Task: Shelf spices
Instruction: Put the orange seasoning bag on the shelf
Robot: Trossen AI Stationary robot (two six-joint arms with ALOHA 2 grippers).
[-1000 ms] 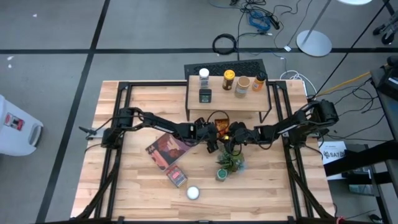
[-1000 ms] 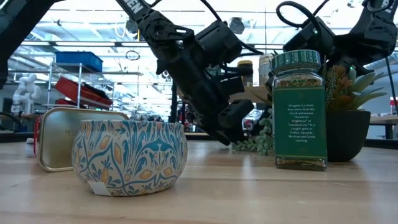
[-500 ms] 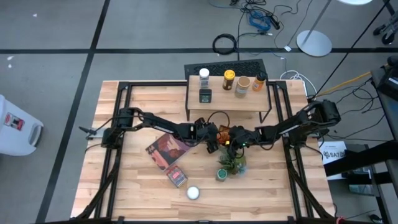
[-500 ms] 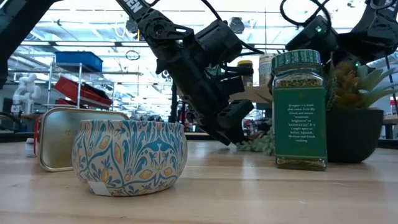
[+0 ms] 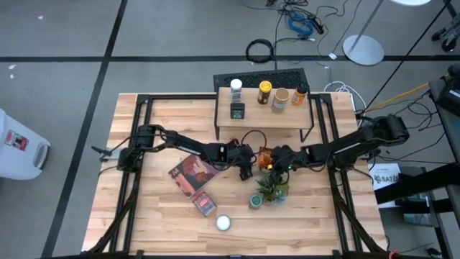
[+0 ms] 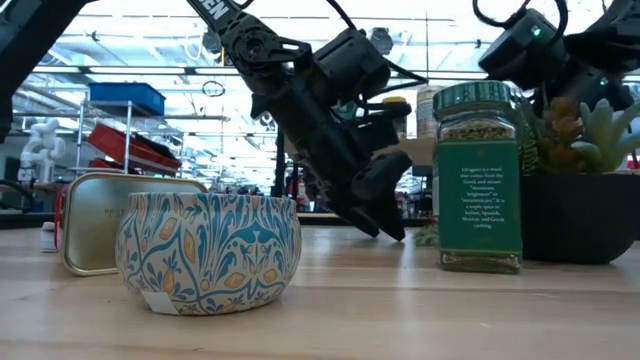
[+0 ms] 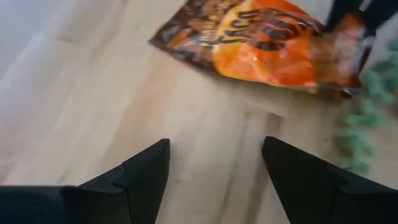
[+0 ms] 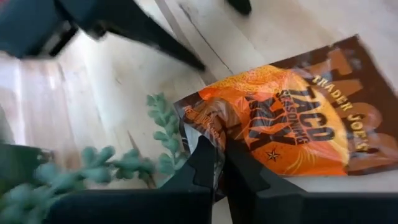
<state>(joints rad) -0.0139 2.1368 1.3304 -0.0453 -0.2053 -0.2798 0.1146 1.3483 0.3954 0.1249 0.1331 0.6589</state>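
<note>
High view, four jars [image 5: 264,91] on shelf [image 5: 287,119]

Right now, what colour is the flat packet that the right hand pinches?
The packet is orange with dark brown edges, seen best in the right wrist view.

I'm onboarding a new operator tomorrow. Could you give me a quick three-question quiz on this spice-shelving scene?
1. True or false: the right claw is shut on the flat orange taco seasoning packet.
2. How many containers stand on the small light-wood shelf?
3. The left claw is: A) open, B) shut on a jar.

Key: 1 true; 2 five; 3 A.
</note>
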